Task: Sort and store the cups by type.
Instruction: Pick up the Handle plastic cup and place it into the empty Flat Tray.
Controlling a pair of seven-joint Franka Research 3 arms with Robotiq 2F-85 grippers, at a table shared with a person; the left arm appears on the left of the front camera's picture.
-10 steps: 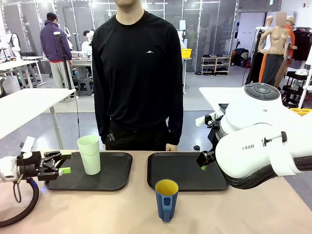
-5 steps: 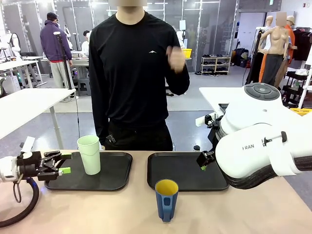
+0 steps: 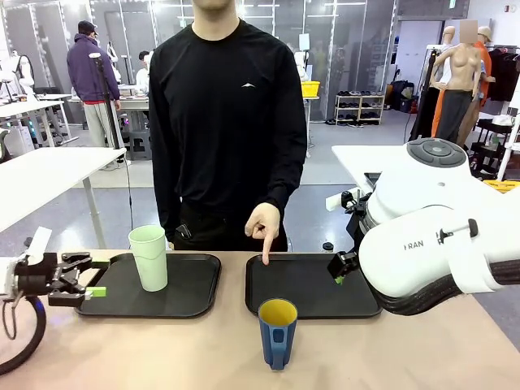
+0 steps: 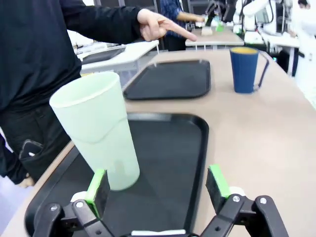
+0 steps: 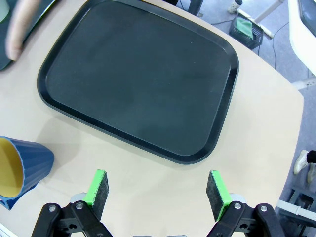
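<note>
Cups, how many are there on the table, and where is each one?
2. The mint tumbler stands on the left tray. The blue cup stands on the bare table, in front of the right tray. None looks hidden.

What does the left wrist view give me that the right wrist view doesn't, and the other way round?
Left wrist view: the tall pale mint-green plastic tumbler standing upright on the left black tray, just ahead of the open left claw.
Right wrist view: the open right claw looking down at a slant, and the table's rounded edge with floor beyond.
Both: the right black tray, the dark blue handled cup with yellow inside standing on the tabletop beside it, and the person's pointing hand, blurred in the right wrist view.
</note>
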